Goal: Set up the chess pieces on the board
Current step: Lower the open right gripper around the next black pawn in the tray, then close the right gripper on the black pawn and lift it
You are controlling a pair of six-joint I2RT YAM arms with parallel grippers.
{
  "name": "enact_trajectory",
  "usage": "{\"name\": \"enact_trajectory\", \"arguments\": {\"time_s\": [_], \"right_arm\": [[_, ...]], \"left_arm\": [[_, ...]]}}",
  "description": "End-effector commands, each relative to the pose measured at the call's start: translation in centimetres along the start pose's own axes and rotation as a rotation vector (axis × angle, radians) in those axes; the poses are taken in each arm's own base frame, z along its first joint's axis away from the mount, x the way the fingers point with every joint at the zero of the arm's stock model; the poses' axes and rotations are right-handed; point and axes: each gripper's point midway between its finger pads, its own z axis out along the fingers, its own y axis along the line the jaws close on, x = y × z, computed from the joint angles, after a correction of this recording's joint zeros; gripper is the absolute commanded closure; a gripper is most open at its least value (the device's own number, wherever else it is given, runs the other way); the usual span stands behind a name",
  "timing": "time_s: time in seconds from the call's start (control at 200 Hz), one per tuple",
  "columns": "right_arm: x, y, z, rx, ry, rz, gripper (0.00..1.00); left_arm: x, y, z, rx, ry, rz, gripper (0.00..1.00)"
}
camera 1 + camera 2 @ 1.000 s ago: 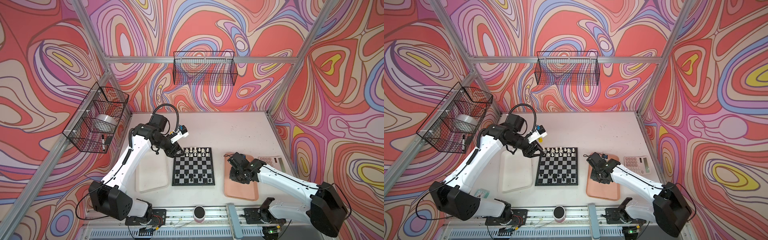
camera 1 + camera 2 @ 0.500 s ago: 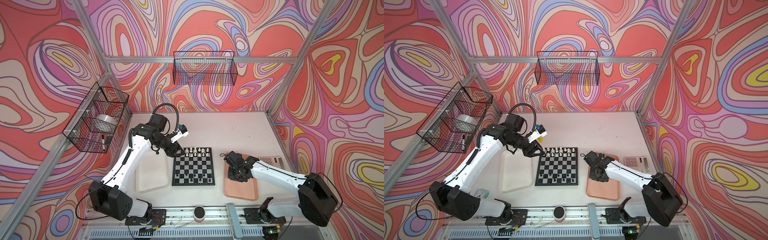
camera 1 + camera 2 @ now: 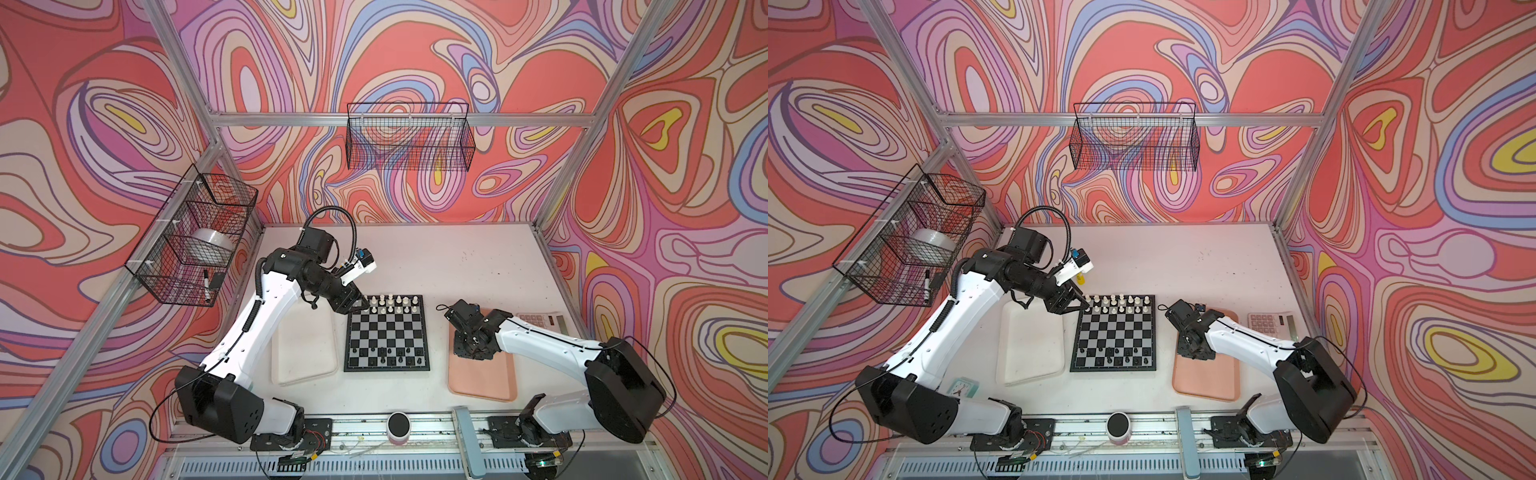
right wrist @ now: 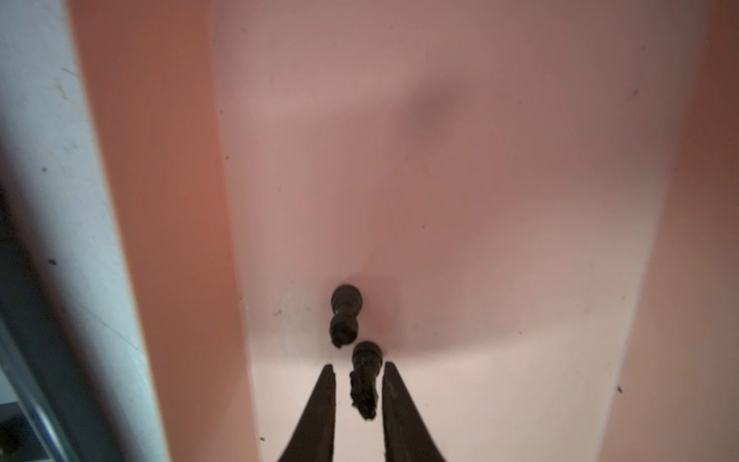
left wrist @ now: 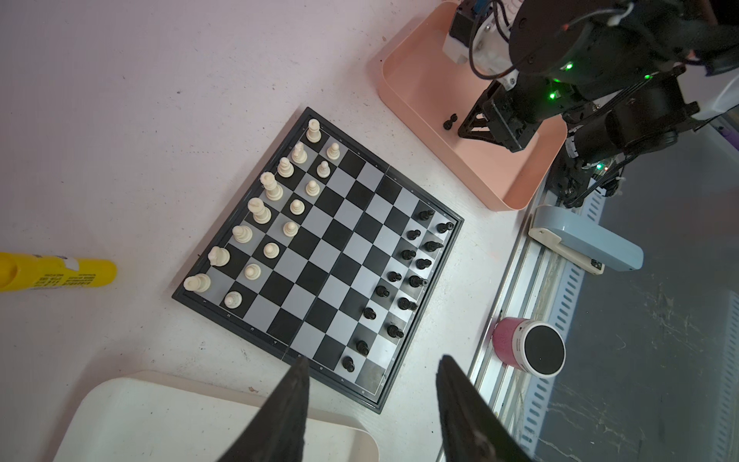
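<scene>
A black piece [image 4: 364, 384], lying in the pink tray [image 4: 480, 160] right of the board [image 3: 386, 332], is being straddled by the right hand [image 4: 358, 365], jaws narrowly apart. The left hand [image 5: 372, 359] is being held spread, empty, beside the board.

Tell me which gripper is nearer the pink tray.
Right. The right gripper is in the pink tray, jaws straddling a black chess piece; the left gripper is across the chessboard from it.
</scene>
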Motion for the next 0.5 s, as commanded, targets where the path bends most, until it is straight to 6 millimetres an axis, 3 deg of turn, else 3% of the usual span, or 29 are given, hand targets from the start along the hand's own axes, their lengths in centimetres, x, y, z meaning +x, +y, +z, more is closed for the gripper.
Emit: {"name": "enact_trajectory", "arguments": {"time_s": [0.0, 0.496], "right_arm": [[-0.91, 0.13, 0.05, 0.011, -0.024, -0.007, 0.80], [-0.78, 0.22, 0.18, 0.003, -0.017, -0.012, 0.90]], "left_arm": [[0.22, -0.43, -0.20, -0.003, -0.001, 0.000, 0.47], [0.26, -0.34, -0.26, -0.010, 0.000, -0.004, 0.47]]}}
